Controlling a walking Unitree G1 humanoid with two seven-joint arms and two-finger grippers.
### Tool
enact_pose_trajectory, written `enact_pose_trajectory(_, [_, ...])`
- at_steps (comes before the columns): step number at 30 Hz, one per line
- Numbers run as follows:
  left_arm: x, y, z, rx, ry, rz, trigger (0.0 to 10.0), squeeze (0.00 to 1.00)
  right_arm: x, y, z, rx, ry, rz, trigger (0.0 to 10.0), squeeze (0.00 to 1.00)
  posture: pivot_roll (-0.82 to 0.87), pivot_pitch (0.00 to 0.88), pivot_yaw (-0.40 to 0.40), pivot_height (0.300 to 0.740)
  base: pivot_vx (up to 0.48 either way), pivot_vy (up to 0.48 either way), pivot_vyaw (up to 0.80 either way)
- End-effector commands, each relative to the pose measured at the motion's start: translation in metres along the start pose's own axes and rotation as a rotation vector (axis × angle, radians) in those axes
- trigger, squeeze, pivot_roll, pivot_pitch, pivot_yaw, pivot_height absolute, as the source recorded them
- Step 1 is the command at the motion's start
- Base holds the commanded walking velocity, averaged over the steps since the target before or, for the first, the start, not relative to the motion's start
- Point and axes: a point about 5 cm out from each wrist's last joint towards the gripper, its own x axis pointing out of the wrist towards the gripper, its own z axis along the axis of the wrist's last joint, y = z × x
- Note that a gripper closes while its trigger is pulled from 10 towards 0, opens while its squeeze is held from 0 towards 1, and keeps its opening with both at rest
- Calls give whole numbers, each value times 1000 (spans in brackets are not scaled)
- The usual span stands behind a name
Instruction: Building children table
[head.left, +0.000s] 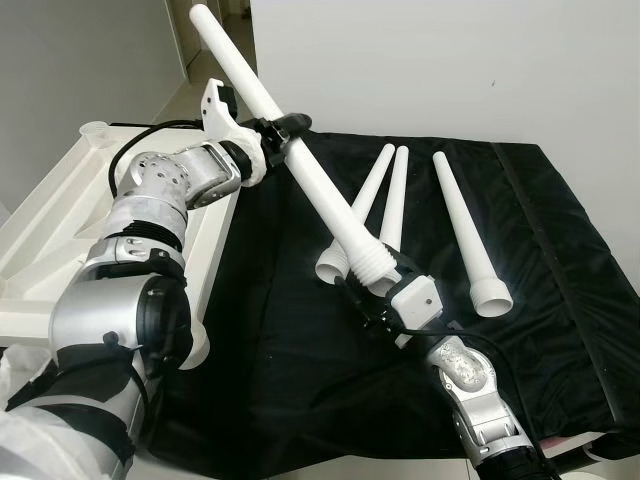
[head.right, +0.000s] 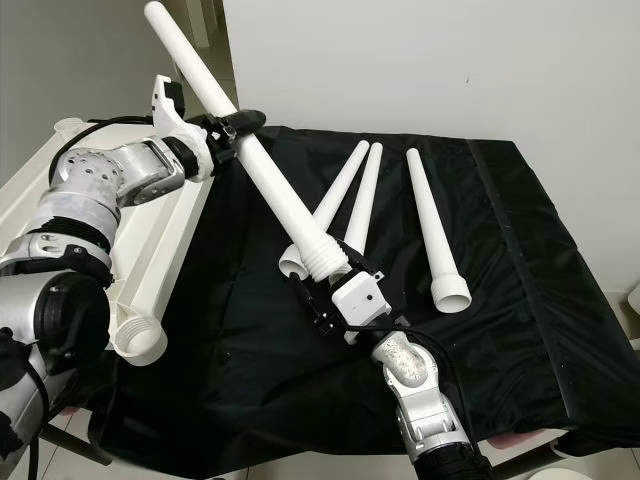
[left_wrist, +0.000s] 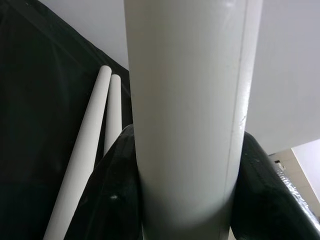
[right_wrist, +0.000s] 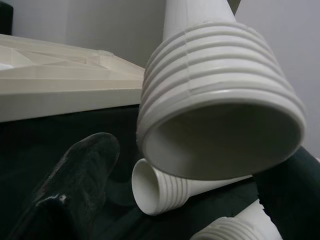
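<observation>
A long white table leg slants up across the scene, its threaded end low and its thin tip high at the back left. My left gripper is shut on the leg's upper half; black fingers press both sides of the leg. My right gripper is at the threaded end, open, with one finger apart from the thread. The white tabletop lies upside down at the left, with a round socket at its near corner.
Three more white legs lie on the black cloth: two close together and one to the right. A white wall stands behind. The cloth's front edge runs near my right arm.
</observation>
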Motion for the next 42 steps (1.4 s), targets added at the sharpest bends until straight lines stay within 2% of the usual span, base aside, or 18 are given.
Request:
enact_pose_trajectory(1, [-1, -8, 6, 11, -20, -119, 10000, 0, 0, 2, -1, 21, -4, 5, 10000, 1000, -16, 0, 46, 740, 0, 0, 0])
enact_pose_trajectory(4, [-1, -7, 8, 27, -30, -108, 10000, 0, -1, -1, -2, 50, 2, -28, 10000, 1000, -11, 0, 44, 740, 0, 0, 0])
enact_pose_trajectory(5, [-2, -8, 15, 92, -80, -92, 10000, 0, -6, -8, -6, 103, 47, -96, 10000, 1000, -16, 0, 45, 740, 0, 0, 0])
enact_pose_trajectory(6, [-2, -8, 15, 92, -80, -92, 10000, 0, -6, -8, -6, 103, 47, -96, 10000, 1000, -16, 0, 45, 740, 0, 0, 0])
enact_pose_trajectory(7, [-2, -9, 21, 144, -117, -80, 10000, 0, -8, -13, -9, 136, 77, -134, 10000, 0, -20, 0, 46, 740, 0, 0, 0])
enact_pose_trajectory(13, [-3, -11, 27, 190, -156, -70, 10000, 0, -11, -19, -13, 149, 124, -178, 10000, 0, -22, 0, 46, 740, 0, 0, 0])
enact_pose_trajectory(16, [-3, -15, 34, 268, -206, -64, 10000, 0, -14, -25, -19, 159, 197, -200, 10000, 0, -28, 0, 49, 740, 0, 0, 0])
enact_pose_trajectory(17, [-3, -20, 37, 335, -243, -60, 10000, 0, -14, -27, -18, 158, 213, -200, 10000, 0, -29, 0, 50, 740, 0, 0, 0])
enact_pose_trajectory(19, [-3, -20, 37, 335, -243, -60, 10000, 0, -14, -27, -18, 158, 213, -200, 10000, 0, -29, 0, 50, 740, 0, 0, 0])
enact_pose_trajectory(20, [-3, -30, 39, 451, -301, -70, 10000, 0, -8, -27, -10, 161, 208, -159, 10000, 0, -30, 0, 54, 740, 0, 0, 0])
enact_pose_trajectory(21, [-3, -30, 39, 451, -301, -70, 10000, 0, -8, -27, -10, 161, 208, -159, 10000, 0, -30, 0, 54, 740, 0, 0, 0])
enact_pose_trajectory(22, [-2, -35, 36, 526, -318, -79, 10000, 0, -3, -25, -5, 171, 199, -126, 10000, 0, -30, 0, 54, 740, 0, 0, 0])
enact_pose_trajectory(23, [-2, -35, 36, 526, -318, -79, 10000, 0, -3, -25, -5, 171, 199, -126, 10000, 0, -30, 0, 54, 740, 0, 0, 0])
enact_pose_trajectory(27, [2, -47, 24, 658, -338, -115, 10000, 0, 8, -26, 7, 204, 164, -93, 10000, 0, -23, 0, 47, 740, 0, 0, 0])
enact_pose_trajectory(29, [6, -59, 10, 774, -351, -150, 10000, 0, 22, -34, 20, 195, 134, -120, 10000, 0, -21, 0, 46, 740, 0, 0, 0])
enact_pose_trajectory(33, [7, -63, 6, 810, -356, -162, 10000, 0, 27, -37, 24, 183, 125, -128, 10000, 0, -21, 0, 46, 740, 0, 0, 0])
enact_pose_trajectory(35, [11, -70, -5, 851, -352, -184, 10000, 0, 41, -45, 34, 163, 95, -177, 10000, 0, -20, 0, 46, 740, 0, 0, 0])
enact_pose_trajectory(42, [15, -80, -19, 874, -353, -215, 10000, 0, 59, -50, 44, 137, 79, -213, 10000, 0, -17, 0, 46, 740, 0, 0, 0])
